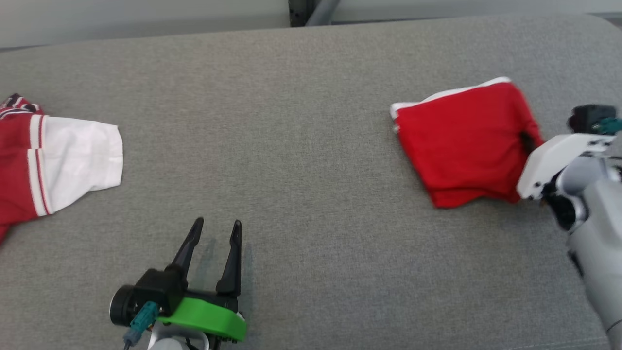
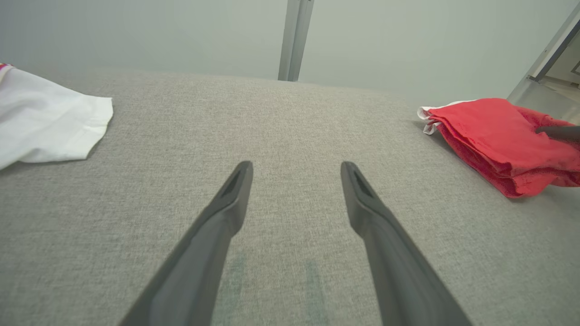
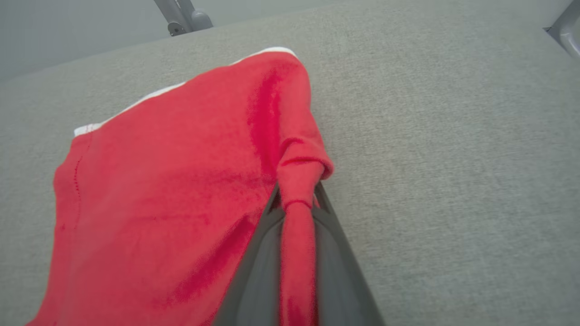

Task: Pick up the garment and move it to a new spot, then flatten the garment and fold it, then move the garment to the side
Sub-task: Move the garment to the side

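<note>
Grey fabric-covered desk point(image 1: 311, 121), pale wall behind it, metal post point(image 2: 294, 40) at the far edge. Folded red garment point(image 1: 461, 141) lies far right. Right gripper point(image 3: 297, 199) is pinched on its right edge, likely to drag it aside. White-and-red garment point(image 1: 73, 160) at left, untouched. Left gripper point(image 1: 218, 222) is spread wide and empty, in motion at the front, left of centre.

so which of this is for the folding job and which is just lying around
Job: red folded garment; right gripper, shut on its edge; left gripper, open and empty.
Lying about: red-and-white garment at the far left; metal post behind the grey cushion.
</note>
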### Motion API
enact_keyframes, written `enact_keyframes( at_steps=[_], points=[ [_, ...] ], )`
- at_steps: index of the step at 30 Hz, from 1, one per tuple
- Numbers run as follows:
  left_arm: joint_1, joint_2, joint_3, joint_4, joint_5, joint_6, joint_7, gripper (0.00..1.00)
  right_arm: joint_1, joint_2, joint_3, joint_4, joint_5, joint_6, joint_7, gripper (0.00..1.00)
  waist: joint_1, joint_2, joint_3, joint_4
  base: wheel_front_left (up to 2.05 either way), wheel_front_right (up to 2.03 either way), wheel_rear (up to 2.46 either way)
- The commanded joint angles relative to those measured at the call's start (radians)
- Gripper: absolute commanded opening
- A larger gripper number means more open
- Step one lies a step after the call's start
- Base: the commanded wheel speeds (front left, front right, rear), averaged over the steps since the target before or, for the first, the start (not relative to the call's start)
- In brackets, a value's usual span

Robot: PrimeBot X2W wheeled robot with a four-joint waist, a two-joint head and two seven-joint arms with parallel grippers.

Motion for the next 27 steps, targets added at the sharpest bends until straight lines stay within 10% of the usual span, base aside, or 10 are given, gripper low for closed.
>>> enact_keyframes(
  at_steps=[1,13,14,15,27],
  points=[
    [-0.029,0.003,0.0,-0.006,0.008,-0.004,0.0,1.0,-0.025,-0.014,-0.004,-0.005,-0.002,-0.001,0.002,0.0,0.0,0.0031,0.102,-0.076,0.0,0.0,0.0],
    [-0.11,0.014,-0.005,0.027,0.061,-0.022,0.0,1.0,-0.177,-0.319,-0.073,0.142,-0.194,-0.001,-0.023,0.0,0.0,0.0031,0.189,-0.065,0.0,0.0,0.0],
    [-0.106,0.013,-0.001,0.028,0.061,-0.023,0.0,1.0,-0.185,-0.329,-0.086,0.156,-0.22,-0.001,-0.036,0.81,0.0,0.0031,0.188,-0.061,0.0,0.0,0.0],
    [-0.1,0.013,0.003,0.027,0.06,-0.023,0.0,1.0,-0.189,-0.33,-0.093,0.167,-0.242,-0.001,-0.049,1.0,0.0,0.0031,0.185,-0.057,0.0,0.0,0.0],
    [-0.011,0.003,0.037,0.003,0.004,-0.013,0.0,1.0,-0.094,-0.185,-0.256,-0.018,-0.48,-0.002,-0.361,1.0,0.0,0.0031,0.045,-0.031,0.0,0.0,0.0]
  ],
)
